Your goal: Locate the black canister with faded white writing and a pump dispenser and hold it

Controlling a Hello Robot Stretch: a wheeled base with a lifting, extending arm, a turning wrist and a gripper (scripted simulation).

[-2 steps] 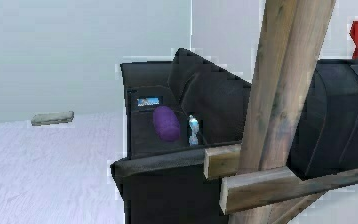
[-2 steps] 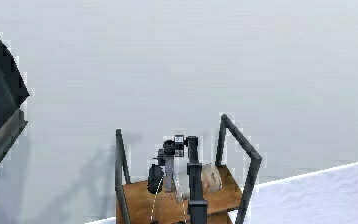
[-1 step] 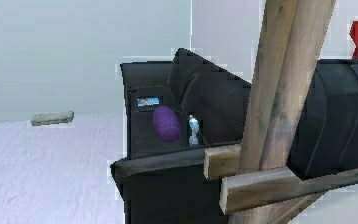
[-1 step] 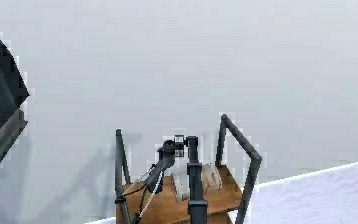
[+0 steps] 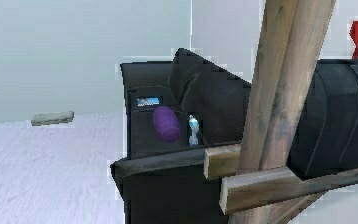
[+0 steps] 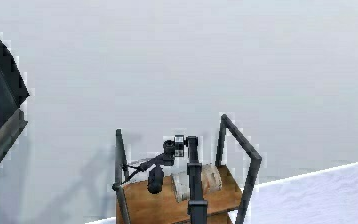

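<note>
Against pale wall (image 6: 187,60), wooden table (image 6: 139,206), gripper (image 6: 127,179).

Hand (image 6: 139,178) at a wooden bench (image 6: 147,206)
I saw the arm (image 6: 195,188) reaching the bench, a pale thing (image 6: 215,180) lying on top; whether the hand held anything, I couldn't tell.

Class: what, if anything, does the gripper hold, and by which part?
It cannot be told: the gripper shows against a wooden shelf, with a dark shape at its far end.
</note>
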